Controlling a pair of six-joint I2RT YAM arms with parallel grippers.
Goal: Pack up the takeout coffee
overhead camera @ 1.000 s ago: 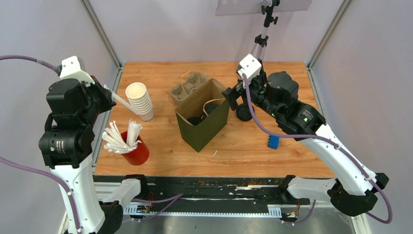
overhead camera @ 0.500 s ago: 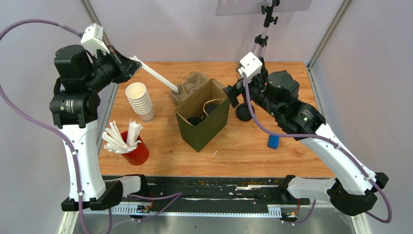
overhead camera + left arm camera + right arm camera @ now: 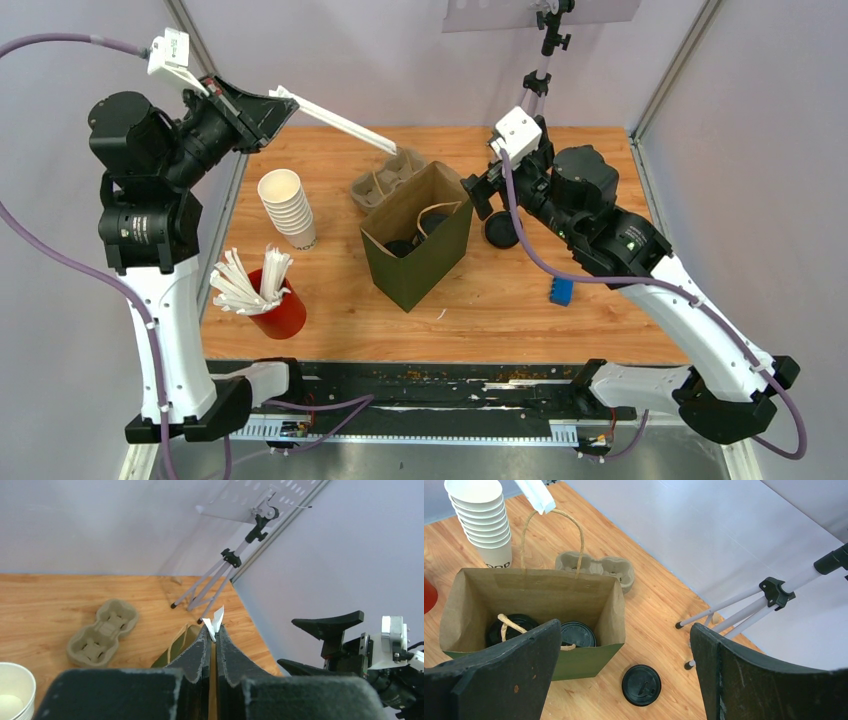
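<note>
Up high, my left gripper (image 3: pixel 212 630) pinched a white stick (image 3: pixel 340 122). My right gripper (image 3: pixel 624 630) hung spread wide; both lidded coffee cups (image 3: pixel 578 634) sat beneath its jaws, inside the paper bag (image 3: pixel 549 592).

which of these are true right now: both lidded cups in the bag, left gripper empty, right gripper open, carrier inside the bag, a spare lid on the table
1. Two black-lidded cups sit inside the bag. True.
2. The left gripper is empty. False: it is shut on a white stick.
3. The right gripper is open. True.
4. The cup carrier is inside the bag. False: it lies on the table behind the bag.
5. A loose black lid lies on the table beside the bag. True.
</note>
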